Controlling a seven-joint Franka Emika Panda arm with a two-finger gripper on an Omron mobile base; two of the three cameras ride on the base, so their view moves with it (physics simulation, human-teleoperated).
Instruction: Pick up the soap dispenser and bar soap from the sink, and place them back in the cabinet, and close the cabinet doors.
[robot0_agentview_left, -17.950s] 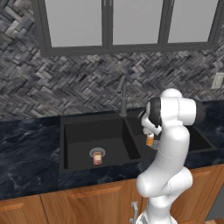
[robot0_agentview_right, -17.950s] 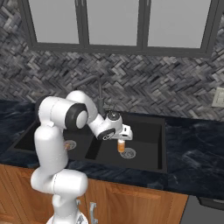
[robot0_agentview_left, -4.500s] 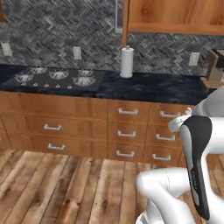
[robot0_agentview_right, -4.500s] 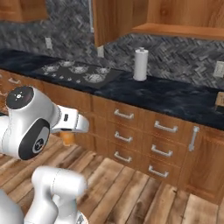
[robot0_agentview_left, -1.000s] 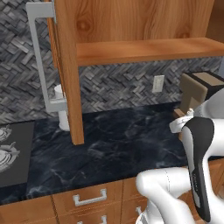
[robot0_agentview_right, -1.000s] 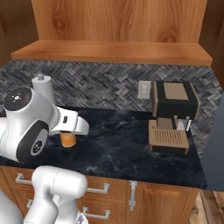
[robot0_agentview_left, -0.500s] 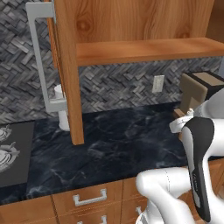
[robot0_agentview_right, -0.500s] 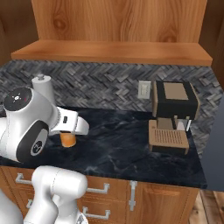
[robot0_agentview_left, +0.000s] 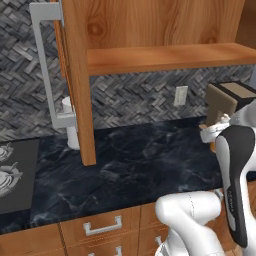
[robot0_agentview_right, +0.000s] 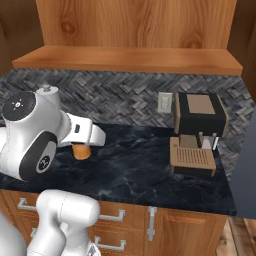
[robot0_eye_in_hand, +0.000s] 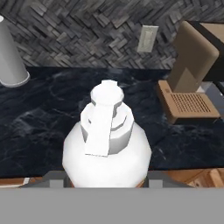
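While the arm is folded close in front of the base, the gripper (robot0_agentview_right: 82, 145) is closed on the soap dispenser (robot0_agentview_right: 81, 150), holding it in the air above the front part of the black marble counter (robot0_agentview_right: 135, 170). In the right base view the bottle's orange-amber body shows just under the white hand, clear of the counter surface. In the hand view its white pump top (robot0_eye_in_hand: 106, 122) is seen from above, with the nozzle pointing toward the camera and the dark finger tips flanking the bottle's shoulders at the lower edge.

The cabinet (robot0_agentview_left: 165, 55) hangs above the counter with its open inside and the top of its bottom shelf facing the cameras. One of the cabinet doors (robot0_agentview_left: 75, 80) stands swung out toward the base, edge-on in the left base view, its long silver bar handle (robot0_agentview_left: 46, 70) on the side facing left. Behind that door, near the counter's back edge, stands a white paper-towel roll (robot0_agentview_left: 70, 125); the hand view shows it at the far left (robot0_eye_in_hand: 11, 61).

A brown and black coffee machine (robot0_agentview_right: 197, 132) sits at the right end of the counter against the herringbone stone backsplash (robot0_agentview_right: 120, 102), with a wall outlet (robot0_agentview_right: 164, 102) just beside it on the left. At the counter's left end part of a stovetop (robot0_agentview_left: 15, 170) shows. Below the counter's front edge run wooden drawers with silver handles (robot0_agentview_left: 102, 227).
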